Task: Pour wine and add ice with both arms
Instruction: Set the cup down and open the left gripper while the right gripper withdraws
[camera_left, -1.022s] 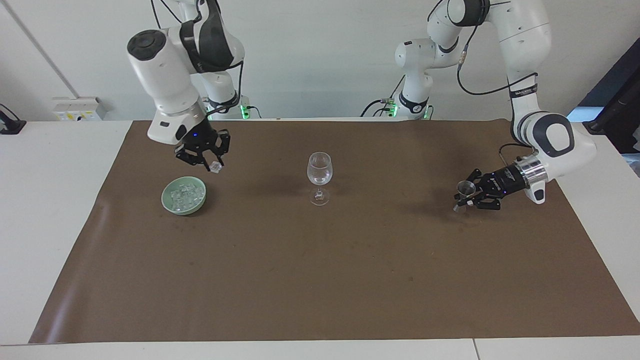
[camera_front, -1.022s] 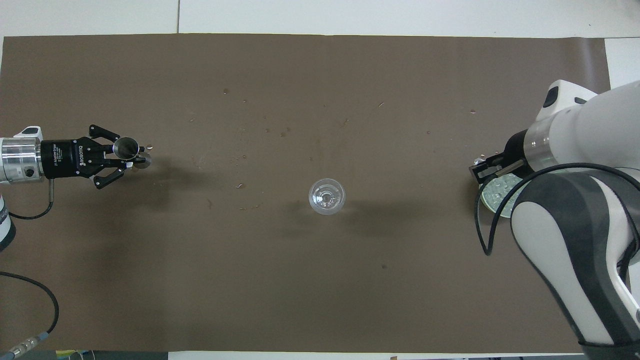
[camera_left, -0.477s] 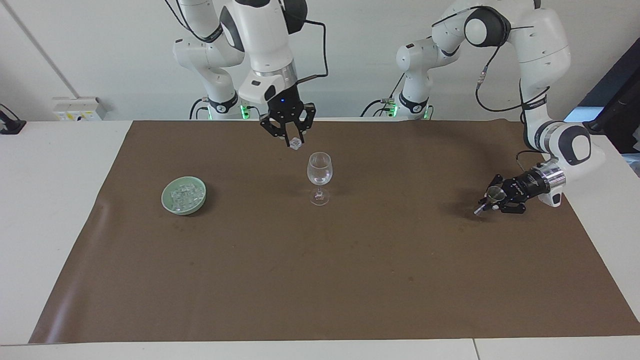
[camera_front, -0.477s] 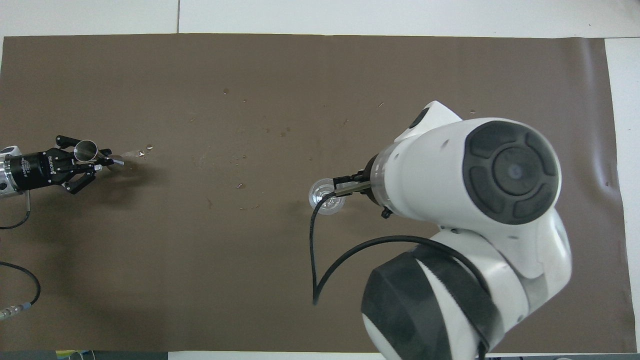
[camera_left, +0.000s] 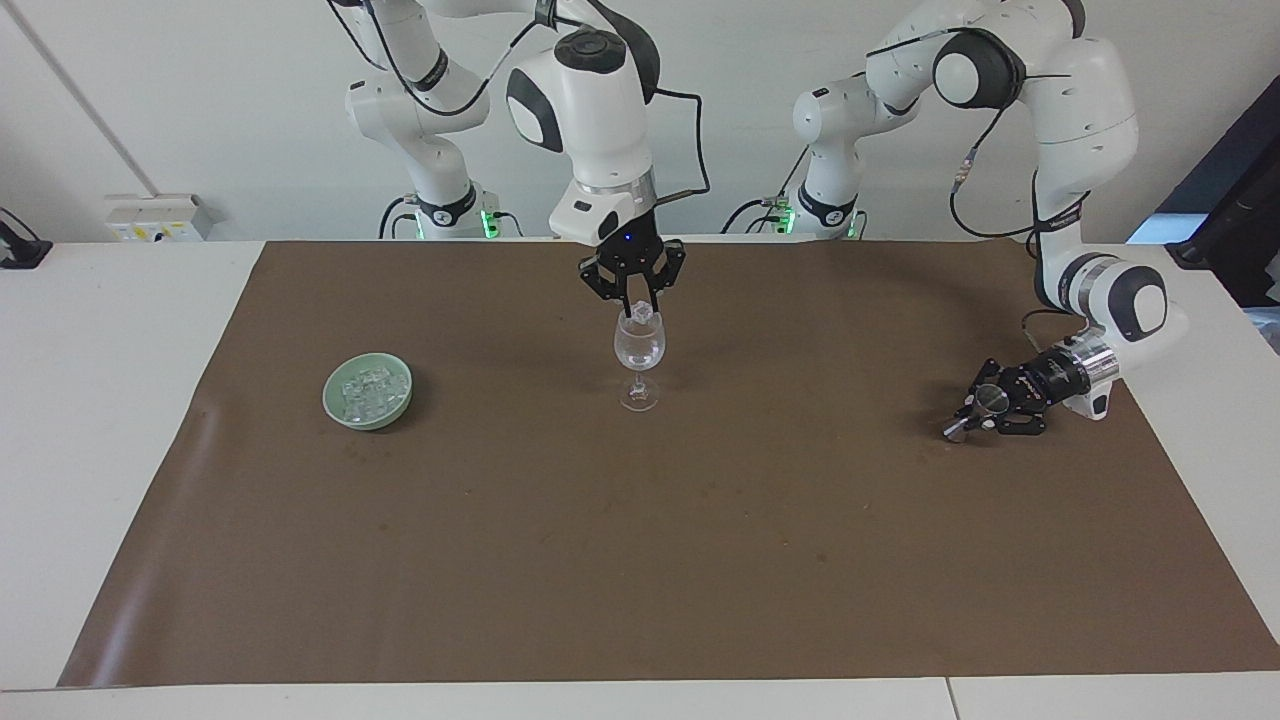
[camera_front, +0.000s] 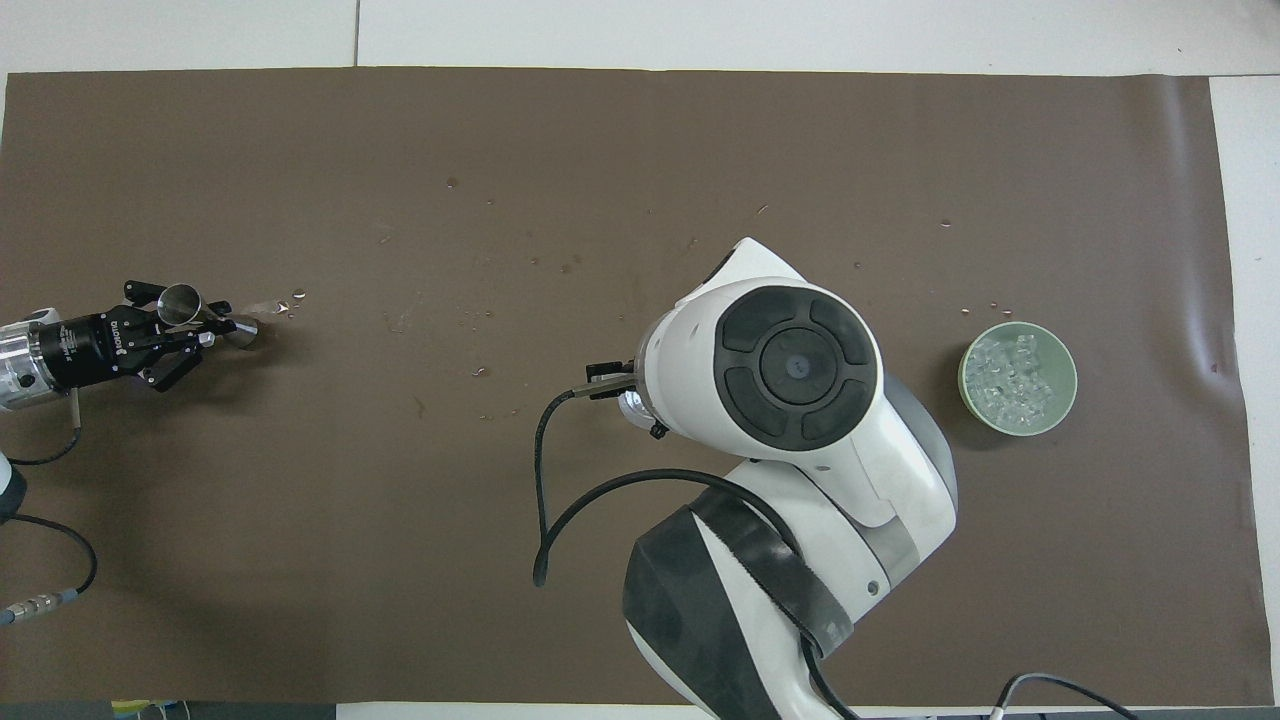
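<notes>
The clear wine glass stands upright mid-mat, with a little clear liquid in it. My right gripper is just over the glass's rim, shut on one ice cube that sits at the mouth of the glass. In the overhead view the right arm covers the glass. More ice lies in the pale green bowl toward the right arm's end; the bowl's rim also shows in the overhead view. My left gripper is low over the mat at the left arm's end, shut on a small tilted metal jigger, which also shows in the overhead view.
A brown mat covers the white table. Small wet drops lie on the mat by the jigger and between it and the glass. A black cable hangs from the right arm over the mat.
My right gripper carried the ice cube from the bowl across to the rim of the glass. My left gripper drew back toward its end of the table and sank lower with the jigger.
</notes>
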